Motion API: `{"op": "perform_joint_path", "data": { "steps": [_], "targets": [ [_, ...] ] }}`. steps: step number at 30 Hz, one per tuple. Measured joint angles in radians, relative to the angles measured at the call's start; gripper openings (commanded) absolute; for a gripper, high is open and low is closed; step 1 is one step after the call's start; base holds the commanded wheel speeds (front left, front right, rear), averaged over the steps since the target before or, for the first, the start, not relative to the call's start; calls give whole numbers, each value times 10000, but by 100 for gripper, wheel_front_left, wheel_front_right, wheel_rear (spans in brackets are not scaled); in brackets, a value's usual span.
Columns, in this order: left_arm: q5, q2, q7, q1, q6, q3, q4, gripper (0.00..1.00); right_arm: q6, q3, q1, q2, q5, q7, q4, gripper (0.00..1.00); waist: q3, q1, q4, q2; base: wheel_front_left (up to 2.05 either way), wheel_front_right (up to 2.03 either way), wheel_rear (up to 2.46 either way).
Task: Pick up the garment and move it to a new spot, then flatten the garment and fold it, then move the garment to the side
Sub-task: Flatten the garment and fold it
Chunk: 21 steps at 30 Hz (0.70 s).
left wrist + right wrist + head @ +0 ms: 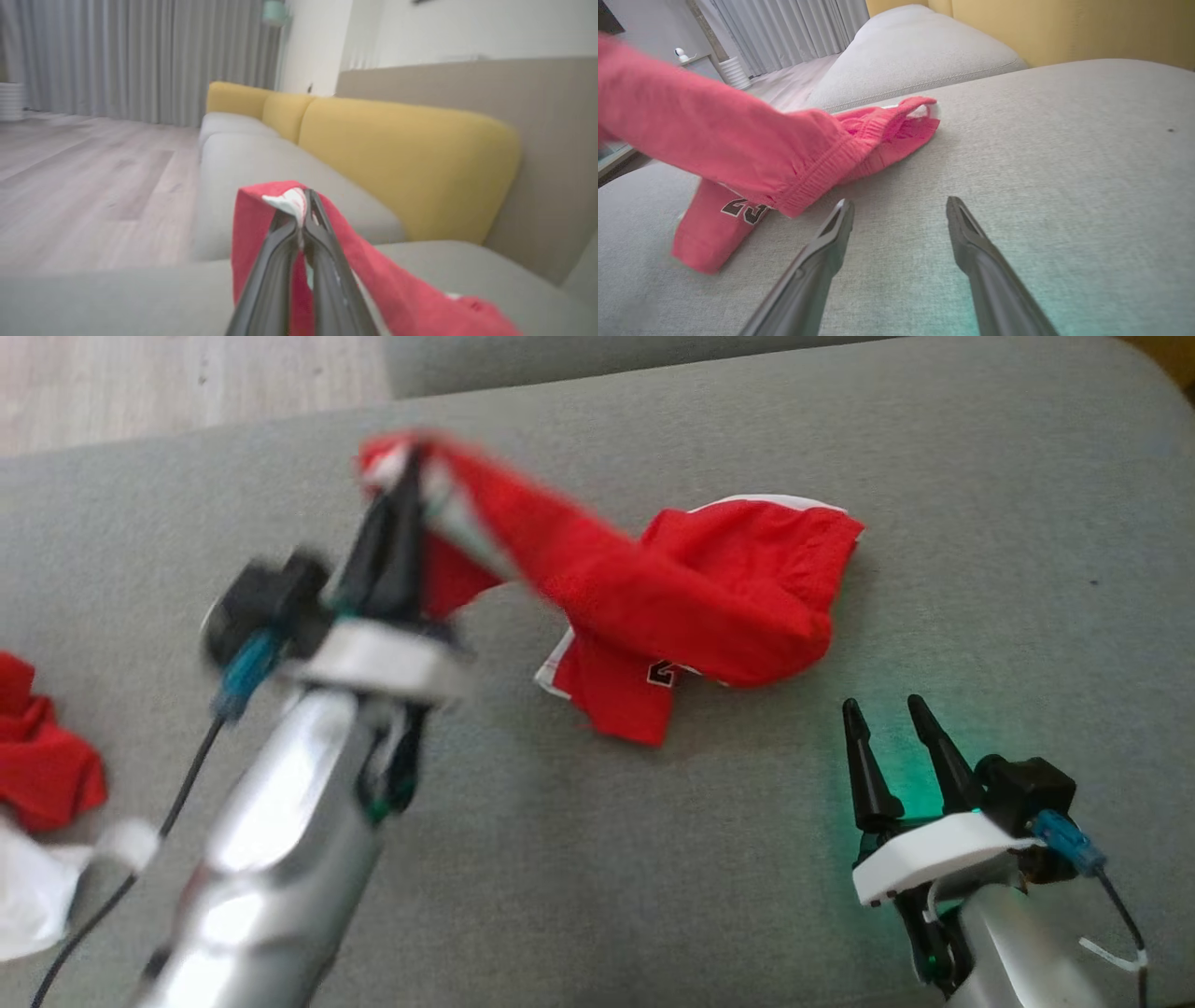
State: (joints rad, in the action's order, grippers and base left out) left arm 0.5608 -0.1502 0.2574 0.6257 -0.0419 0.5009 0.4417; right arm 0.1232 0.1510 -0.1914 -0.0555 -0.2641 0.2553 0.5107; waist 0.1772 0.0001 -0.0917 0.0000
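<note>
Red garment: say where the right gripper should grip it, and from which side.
Probably the garment by its bunched elastic edge, from the near right: it rests on the cushion facing the open right gripper; the left gripper pinches the raised end.

The left forearm [271, 859] and right forearm [1013, 943] are clad in polished silver metal, each capped by a white plate [383, 658]. A black box [1027, 789] is mounted beside each plate, with a blue plug [1064, 840] and thin black cable [182, 793] attached. The left gripper [411, 457] and right gripper [882, 705] are fitted with long, dark, tapered fingers [864, 765].
</note>
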Motion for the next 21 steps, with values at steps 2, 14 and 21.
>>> {"op": "perform_joint_path", "data": {
  "steps": [2,14,21],
  "targets": [
    [-125,-119,-6,-648,17,-391,577,0,0,4,-14,2,2,0,-2,100,85,-1,117,0,0,0,0],
    [-1952,433,-8,-2306,174,-2888,1181,100,0,489,-345,8,90,0,-125,100,512,0,529,0,0,0,0],
    [-2823,863,-8,-3359,585,-3779,504,100,0,1250,-352,4,-128,0,-140,100,448,-1,697,0,0,0,0]
  ]
}}
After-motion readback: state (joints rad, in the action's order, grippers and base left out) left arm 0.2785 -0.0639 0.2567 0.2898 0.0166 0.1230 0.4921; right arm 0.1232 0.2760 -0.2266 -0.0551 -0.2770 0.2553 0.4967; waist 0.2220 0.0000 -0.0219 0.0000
